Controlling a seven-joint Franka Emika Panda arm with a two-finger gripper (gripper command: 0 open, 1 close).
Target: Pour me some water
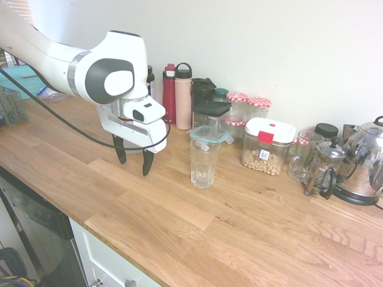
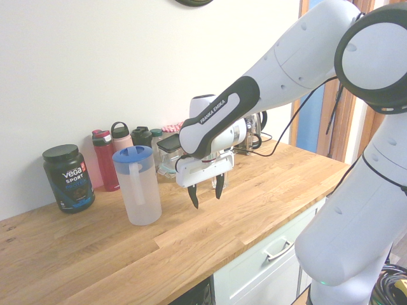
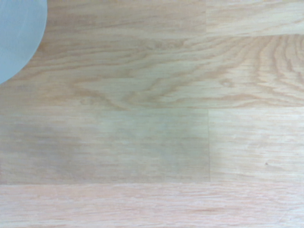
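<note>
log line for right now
end effector: open, empty | pitcher: upright on counter, lid on | glass: upright | pour: not started

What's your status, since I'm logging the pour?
Gripper open, empty, above counter. Jug upright, lid on. Glass upright. Nothing evident between gripper and jug.

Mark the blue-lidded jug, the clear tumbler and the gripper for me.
Jug (image 2: 141,194): second exterior view, frosted body.
Tumbler (image 1: 204,164): first exterior view, ribbed side.
Gripper (image 1: 134,167): first exterior view, midway between fingertips.
</note>
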